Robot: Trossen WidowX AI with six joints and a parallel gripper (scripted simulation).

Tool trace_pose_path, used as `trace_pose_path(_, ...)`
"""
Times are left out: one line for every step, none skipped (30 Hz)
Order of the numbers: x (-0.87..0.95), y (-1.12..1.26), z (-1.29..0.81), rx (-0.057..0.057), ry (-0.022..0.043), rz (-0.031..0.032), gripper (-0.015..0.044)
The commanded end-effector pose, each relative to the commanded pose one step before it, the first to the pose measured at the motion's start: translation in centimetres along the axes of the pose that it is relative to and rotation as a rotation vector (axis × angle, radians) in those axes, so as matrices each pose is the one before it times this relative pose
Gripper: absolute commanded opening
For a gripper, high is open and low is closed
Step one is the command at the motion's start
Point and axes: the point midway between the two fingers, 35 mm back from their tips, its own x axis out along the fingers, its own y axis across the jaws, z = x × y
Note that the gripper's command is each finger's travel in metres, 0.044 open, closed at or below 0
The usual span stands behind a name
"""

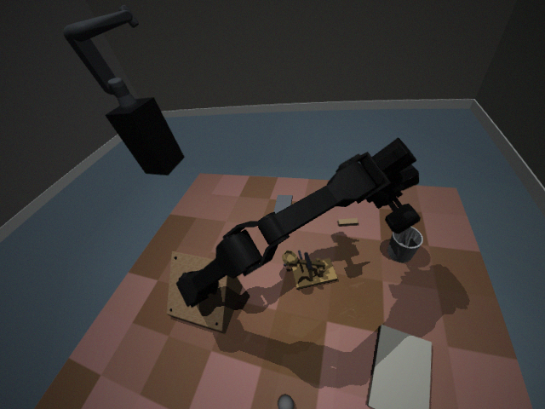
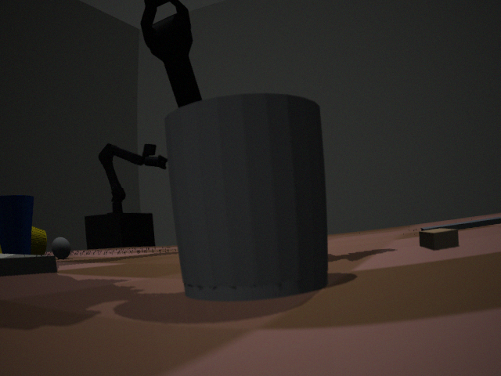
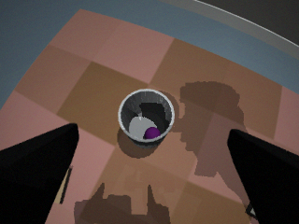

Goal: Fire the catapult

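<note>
The claw (image 3: 149, 168) hangs wide open above the white mug (image 3: 145, 116), and nothing is between its fingers. In the wrist view it looks almost straight down into the mug, which stands upright on the checkered counter (image 3: 93, 44). At the bottom of the mug lies a small purple ball (image 3: 151, 133), against the wall on the side nearer the camera.

In the top view the claw (image 1: 403, 218) hovers high above the rim of the mug (image 1: 405, 244), with the arm stretched far out from its base plate (image 1: 175, 264). The catapult (image 1: 310, 269) sits between the base and the mug, well apart from both. Its cup seems to carry no ball, though this is too small to tell with certainty.

Judging from this, the goal of the task appears to be reached: the ball rests inside the mug. Whether it came there by a shot of the catapult, the pictures do not show. Nothing more seems left than to draw the arm away from the mug.
</note>
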Motion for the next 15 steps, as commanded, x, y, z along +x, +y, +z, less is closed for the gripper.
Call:
trace_pose_path(0.000, 0.037, 0.044, 0.0060, -0.00169, 0.00409, 0.0440)
trace_pose_path(0.000, 0.000, 0.000, 0.0000, 0.00000, 0.00000, 0.0440)
trace_pose_path(0.000, 0.000, 0.000, 0.0000, 0.00000, 0.00000, 0.0440)
trace_pose_path(0.000, 0.000, 0.000, 0.0000, 0.00000, 0.00000, 0.0440)
trace_pose_path(0.000, 0.000, 0.000, 0.0000, 0.00000, 0.00000, 0.0440)
trace_pose_path(0.000, 0.000, 0.000, 0.0000, 0.00000, 0.00000, 0.0440)
trace_pose_path(0.000, -0.038, -0.043, -0.0059, 0.00166, -0.00409, 0.0440)
trace_pose_path(0.000, 0.000, 0.000, 0.0000, 0.00000, 0.00000, 0.0440)
trace_pose_path(0.000, 0.000, 0.000, 0.0000, 0.00000, 0.00000, 0.0440)
trace_pose_path(0.000, 0.000, 0.000, 0.0000, 0.00000, 0.00000, 0.0440)
trace_pose_path(0.000, 0.000, 0.000, 0.0000, 0.00000, 0.00000, 0.0440)
trace_pose_path(0.000, 0.000, 0.000, 0.0000, 0.00000, 0.00000, 0.0440)
trace_pose_path(0.000, 0.000, 0.000, 0.0000, 0.00000, 0.00000, 0.0440)
trace_pose_path(0.000, 0.000, 0.000, 0.0000, 0.00000, 0.00000, 0.0440)
trace_pose_path(0.000, 0.000, 0.000, 0.0000, 0.00000, 0.00000, 0.0440)
